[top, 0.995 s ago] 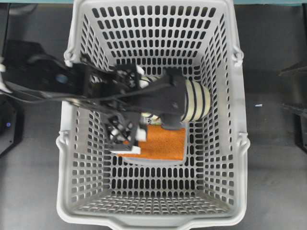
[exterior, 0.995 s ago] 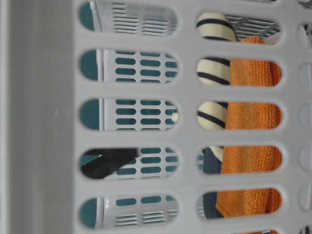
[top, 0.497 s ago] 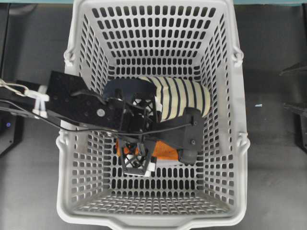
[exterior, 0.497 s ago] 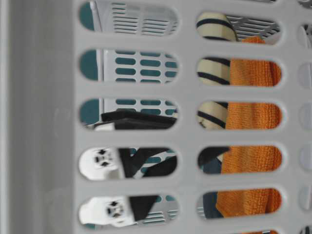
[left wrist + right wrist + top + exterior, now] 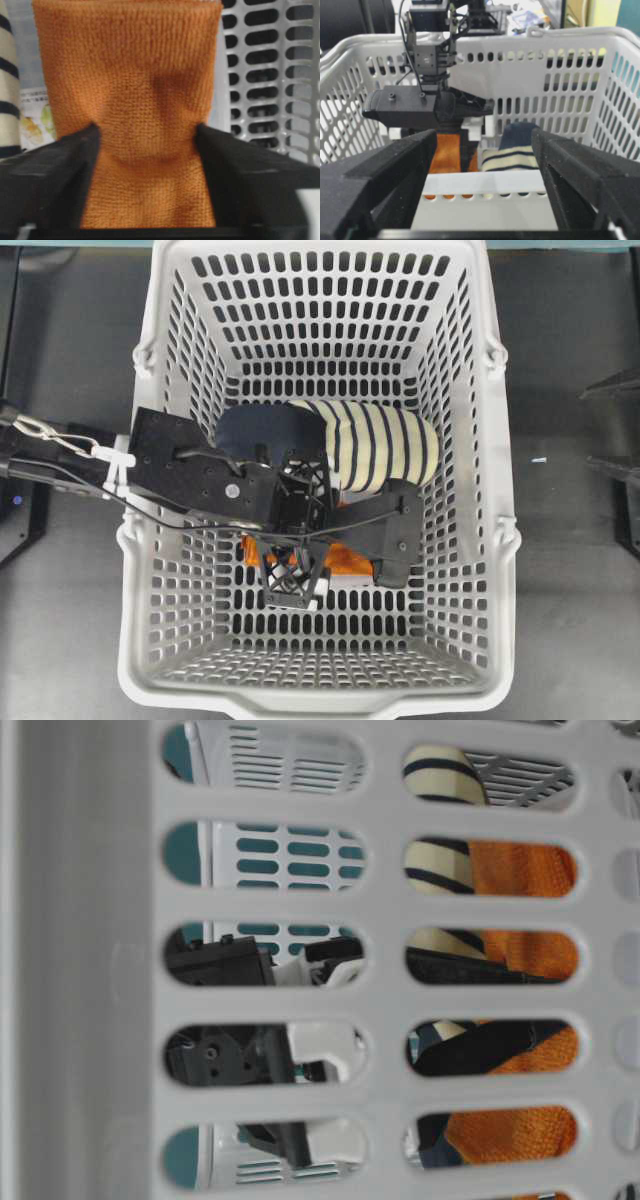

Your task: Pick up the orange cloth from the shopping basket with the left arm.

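The orange cloth point(image 5: 347, 561) lies in the light-grey shopping basket point(image 5: 505, 532), just in front of the striped slipper point(image 5: 380, 445). My left gripper point(image 5: 297, 535) is down inside the basket, right over the cloth, and hides most of it. In the left wrist view the cloth point(image 5: 130, 65) fills the middle of the frame. The left gripper point(image 5: 147, 132) is open, and its black fingers point(image 5: 55, 175) rest on the cloth on either side of a slight crease. My right gripper point(image 5: 484, 137) is open and empty, outside the basket rim point(image 5: 485, 182).
A clear plastic box point(image 5: 345, 582) with a printed label point(image 5: 35, 120) lies under the cloth. The slipper point(image 5: 515, 157) lies close beside it. The perforated basket walls point(image 5: 270, 75) point(image 5: 90, 970) enclose the left gripper on all sides.
The left arm has swung off the slipper toward the front of the basket. Its gripper has dropped onto the orange cloth and now covers most of it.
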You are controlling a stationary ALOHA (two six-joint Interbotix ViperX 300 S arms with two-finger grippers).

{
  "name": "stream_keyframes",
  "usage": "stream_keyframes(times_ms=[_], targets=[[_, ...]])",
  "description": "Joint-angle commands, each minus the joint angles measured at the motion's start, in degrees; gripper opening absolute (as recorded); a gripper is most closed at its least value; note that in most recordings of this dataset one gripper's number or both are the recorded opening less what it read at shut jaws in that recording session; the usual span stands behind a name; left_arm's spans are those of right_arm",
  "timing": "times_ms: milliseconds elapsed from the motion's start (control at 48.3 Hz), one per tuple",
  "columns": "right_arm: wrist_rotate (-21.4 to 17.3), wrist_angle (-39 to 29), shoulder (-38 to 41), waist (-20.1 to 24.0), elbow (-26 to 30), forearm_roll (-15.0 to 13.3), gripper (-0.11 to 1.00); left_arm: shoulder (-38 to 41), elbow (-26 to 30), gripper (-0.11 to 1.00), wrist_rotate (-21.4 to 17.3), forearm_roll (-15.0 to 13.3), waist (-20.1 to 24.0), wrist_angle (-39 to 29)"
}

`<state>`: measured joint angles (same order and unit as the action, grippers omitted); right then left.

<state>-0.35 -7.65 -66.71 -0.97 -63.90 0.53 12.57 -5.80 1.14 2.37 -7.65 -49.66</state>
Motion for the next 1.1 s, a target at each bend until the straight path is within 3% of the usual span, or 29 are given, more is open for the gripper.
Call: stream_keyframes(times_ms=[0,145,207,373,850,1077], targets=[[0.26,0.53,0.35,-0.18,0.62,0.18,0.73,-0.62,-0.09,0.6,0.0,0.18,0.09,-0.09],[0.35,0.53,0.26,-0.18,0.62,0.18,0.73,-2.37,0.88,0.21,-0.09,0.18,0.09,-0.79],[0.35,0.53,0.18,-0.18,0.62,0.18,0.73,-3.43,1.93,0.13,-0.18,0.18,0.09,-1.49],[0.44,0.53,0.09,-0.35,0.53,0.18,0.73,-5.98,7.47,0.13,-1.23,0.18,0.09,-7.12],[0.53,0.53,0.0,-0.97,0.44,0.18,0.73,-3.43,38.58,0.13,-2.72,0.18,0.26,-31.55],[0.53,0.53,-0.09,-0.97,0.44,0.18,0.73,-0.44,42.8,0.13,-2.64,0.18,0.44,-37.27]])
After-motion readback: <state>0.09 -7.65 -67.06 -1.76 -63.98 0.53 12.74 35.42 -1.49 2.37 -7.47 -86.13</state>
